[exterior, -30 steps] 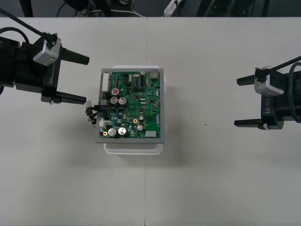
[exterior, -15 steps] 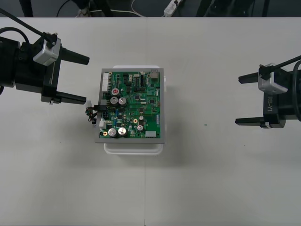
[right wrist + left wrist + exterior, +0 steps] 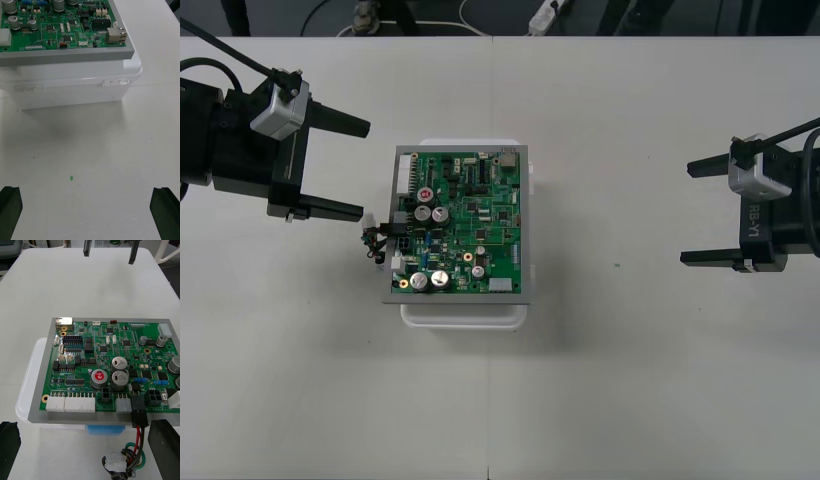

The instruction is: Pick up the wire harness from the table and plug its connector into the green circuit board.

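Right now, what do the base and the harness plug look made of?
Base: glossy white plastic, probably; moulded latches and a light glint on its wall. Plug: matt black plastic, by its look, sitting at the edge of the board.

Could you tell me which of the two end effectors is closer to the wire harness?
The left end effector, open just beside the wire harness; the right end effector, also open, sits well beyond the circuit board.

The board [image 3: 465,225] sits on its base [image 3: 464,314], mid-table [image 3: 630,380]. The harness [image 3: 375,245] hangs off the board's left edge — plug [image 3: 138,407] seated in the board. Left gripper [image 3: 365,170] is just left of the board — right gripper [image 3: 685,213] well apart on the right.
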